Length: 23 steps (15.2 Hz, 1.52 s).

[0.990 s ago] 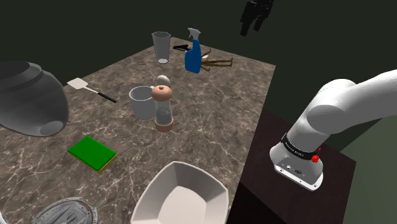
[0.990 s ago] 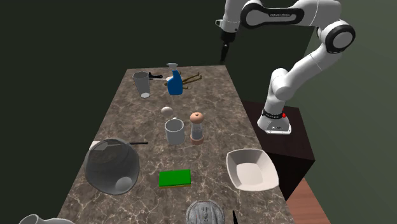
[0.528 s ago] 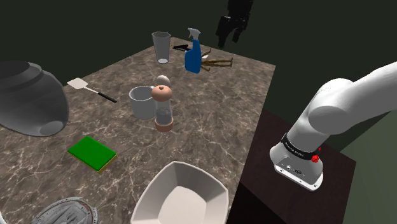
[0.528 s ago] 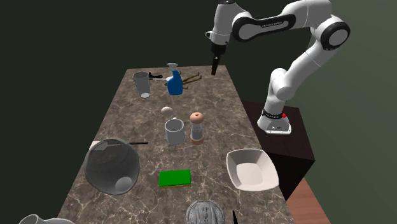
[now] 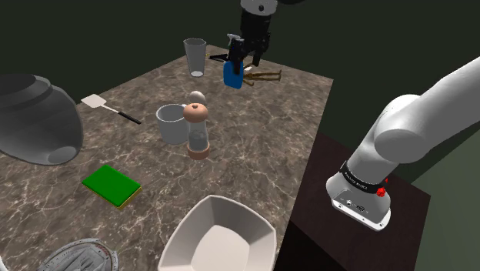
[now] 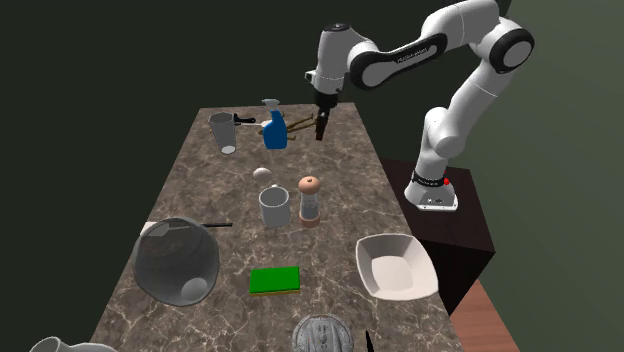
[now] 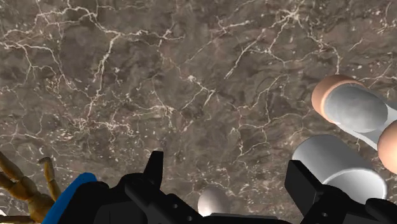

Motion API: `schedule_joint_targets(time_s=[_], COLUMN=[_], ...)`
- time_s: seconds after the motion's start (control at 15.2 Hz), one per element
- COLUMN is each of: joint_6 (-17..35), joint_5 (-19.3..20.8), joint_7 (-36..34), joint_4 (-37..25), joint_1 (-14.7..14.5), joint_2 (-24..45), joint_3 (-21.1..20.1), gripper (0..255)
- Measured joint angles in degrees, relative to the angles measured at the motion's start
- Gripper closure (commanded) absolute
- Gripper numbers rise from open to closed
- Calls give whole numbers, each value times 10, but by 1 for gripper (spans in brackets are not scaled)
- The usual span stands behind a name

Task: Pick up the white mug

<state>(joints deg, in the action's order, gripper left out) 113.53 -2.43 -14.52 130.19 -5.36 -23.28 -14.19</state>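
The white mug (image 5: 172, 123) stands upright in the middle of the marble table (image 5: 269, 131), touching nothing but close beside a clear grinder with a brown cap (image 5: 198, 131). My black gripper (image 5: 245, 58) hangs above the table's far end, by the blue spray bottle (image 5: 233, 74), well short of the mug. In the second exterior view the gripper (image 6: 320, 128) is beyond the mug (image 6: 274, 208). In the wrist view the gripper (image 7: 226, 162) is open and empty, and the mug (image 7: 337, 165) lies off to the side past one finger (image 7: 305, 184).
A small egg (image 5: 197, 96) lies behind the mug. A clear tumbler (image 5: 195, 58) and a wooden figure (image 5: 265, 75) flank the bottle. A white spatula (image 5: 96, 102), big grey vessel (image 5: 31, 119), green sponge (image 5: 111, 185) and white bowl (image 5: 219, 235) sit nearer.
The arm has swung down and toward the shoulder view's left, bringing the gripper from high over the table's far edge to beside the spray bottle, on the robot's side of it. Nothing on the table moved.
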Motion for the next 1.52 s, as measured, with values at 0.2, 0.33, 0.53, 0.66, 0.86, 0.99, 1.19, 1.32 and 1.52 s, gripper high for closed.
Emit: schedule_joint_targets(time_s=[0.2,0.33,0.53,0.66,0.86,0.99,1.19,1.32,1.52], joint_6=[24,34,60,72,81,90,86,79,73], joint_5=[7,16,34,51,82,104,138,161,187], joint_7=[-29,-54,-91,-118,-157,-181,-220,-240,-264], joint_4=[-28,-55,-80,-104,-151,-178,-235,-284,-339], joint_1=[-4,-8,-15,-22,-33,-44,-68,-86,-113], joint_2=[53,92,147,186,250,290,354,402,459], joint_3=[-25,-43,-68,-83,-99,-106,-114,-113,-111], gripper=[0,0,0,0,0,0,0,0,0])
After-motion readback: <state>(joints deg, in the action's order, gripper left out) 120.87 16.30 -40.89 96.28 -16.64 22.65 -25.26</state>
